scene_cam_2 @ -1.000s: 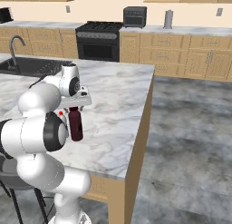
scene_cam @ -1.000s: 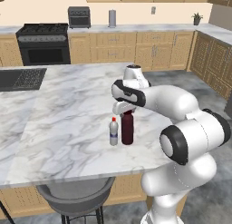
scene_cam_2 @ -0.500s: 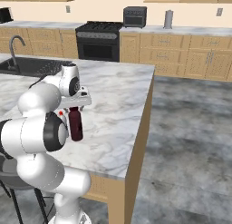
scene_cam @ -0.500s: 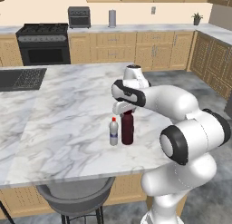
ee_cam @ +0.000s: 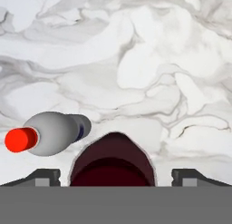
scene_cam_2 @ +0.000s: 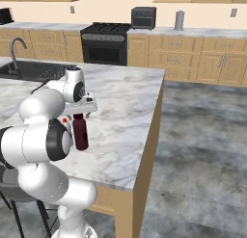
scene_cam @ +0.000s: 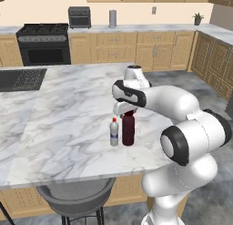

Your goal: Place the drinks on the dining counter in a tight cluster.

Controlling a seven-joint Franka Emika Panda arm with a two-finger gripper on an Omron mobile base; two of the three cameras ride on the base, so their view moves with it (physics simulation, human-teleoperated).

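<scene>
Two dark fingertips (ee_cam: 45, 177) of the tool (ee_cam: 115, 178) stand spread wide on either side of the stout maroon bottle (ee_cam: 113, 160), clear of its rounded shoulders and gripping nothing; the tool hangs straight above that bottle on the marble worktop (scene_cam: 63, 110). Just beside the maroon bottle stands the small light-grey bottle (scene_cam: 114, 132), smooth and cylindrical with a red cap and a blue band of label; any writing on the label is too small to read, and whether the two bottles touch is hard to tell. Both stand upright near the worktop's front edge, above a round grey stool (scene_cam: 75, 196). The worktop is white-grey veined stone on a tan wood base, with a black sink (scene_cam_2: 34, 71) set in its far end under a curved tap (scene_cam_2: 16, 49). Beyond it, against the wall, a black stove (scene_cam: 44, 44) sits among wooden cabinets. From the right base view the robot's own white arm (scene_cam_2: 41, 131) hides most of the small light-grey bottle.
</scene>
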